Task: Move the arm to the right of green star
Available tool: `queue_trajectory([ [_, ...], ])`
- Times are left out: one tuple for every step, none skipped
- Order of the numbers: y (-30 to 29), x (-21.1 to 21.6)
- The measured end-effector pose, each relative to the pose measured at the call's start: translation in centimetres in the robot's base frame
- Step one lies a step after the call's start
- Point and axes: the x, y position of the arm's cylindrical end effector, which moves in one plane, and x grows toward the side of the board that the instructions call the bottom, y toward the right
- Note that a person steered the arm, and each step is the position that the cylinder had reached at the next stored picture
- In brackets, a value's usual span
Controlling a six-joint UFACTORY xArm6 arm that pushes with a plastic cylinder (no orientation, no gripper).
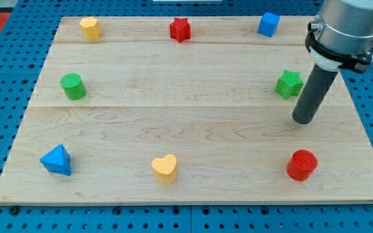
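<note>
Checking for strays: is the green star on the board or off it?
On. The green star sits wholly on the wooden board, inside its right edge.

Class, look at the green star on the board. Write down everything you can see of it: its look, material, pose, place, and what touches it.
The green star is a small, chunky block of one bright green, matte like painted wood, with blunt points. It lies flat on the pale wooden board, near the view's right edge, about midway up. My tip sits just below and to the right of it, and the dark rod rises close beside its right points; whether they touch cannot be told. No other block is against it.
</note>
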Motion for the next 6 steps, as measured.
queue_trajectory([
  [2.3,-0.7],
  [4.8,-0.7],
  [5.2,-1.0],
  [6.7,-1.0],
  [9.1,-1.2],
  [8.8,-5.3],
])
